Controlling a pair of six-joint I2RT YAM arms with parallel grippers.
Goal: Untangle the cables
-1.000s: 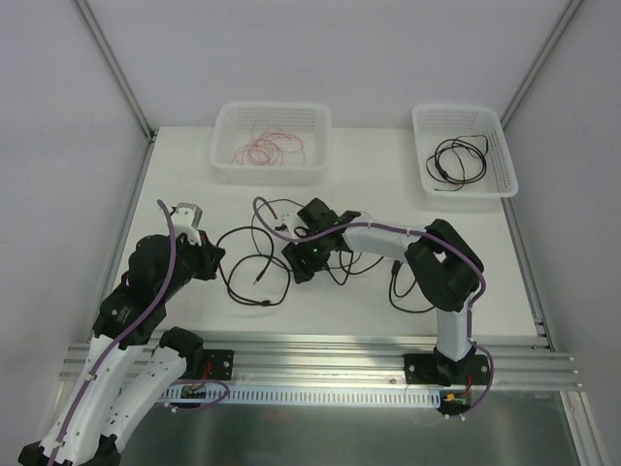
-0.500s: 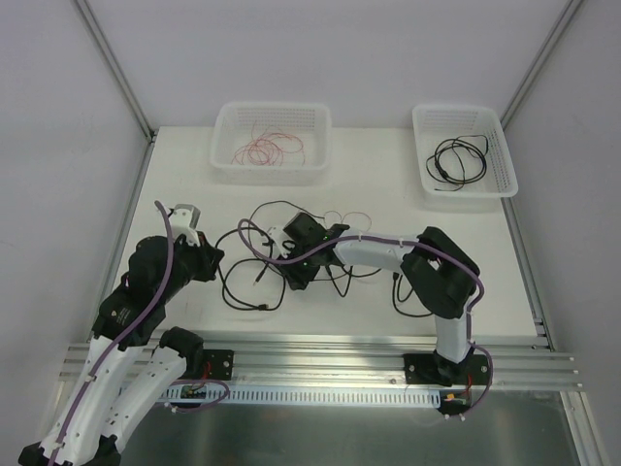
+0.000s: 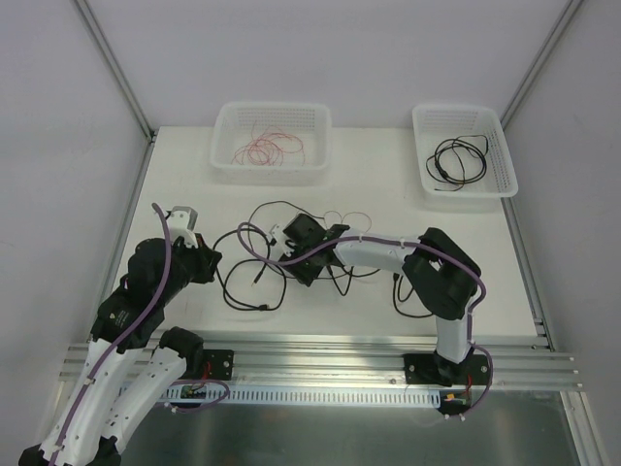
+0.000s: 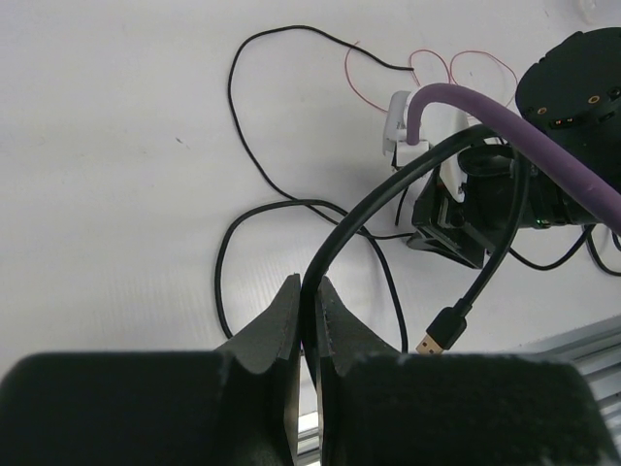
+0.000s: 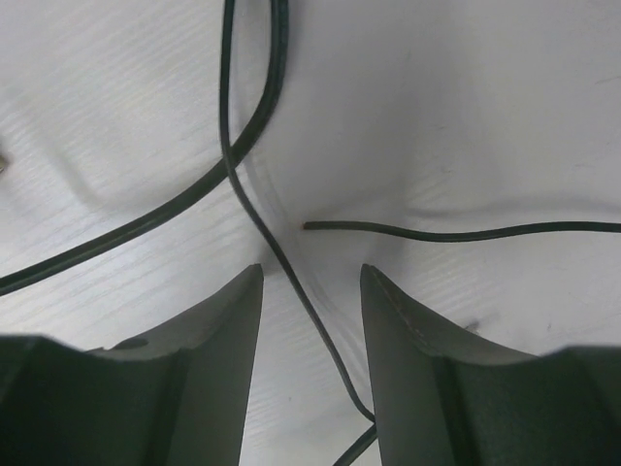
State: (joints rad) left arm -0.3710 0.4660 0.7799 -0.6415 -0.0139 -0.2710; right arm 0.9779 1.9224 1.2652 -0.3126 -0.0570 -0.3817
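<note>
On the white surface (image 3: 388,180), the tangled cables (image 3: 257,274) lie at centre frame. The left tool (image 4: 306,294) is clamped on a thick black cable (image 4: 354,218). The right tool (image 5: 310,286) is parted, with a thin black cable (image 5: 226,97) passing unclamped between its fingers. The right arm is extended leftward, low.

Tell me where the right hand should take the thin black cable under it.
Grip the thin black cable on its straight stretch between the open fingers of the right hand, coming down from above: it lies flat on the white table, clear of the thicker black cable.
</note>
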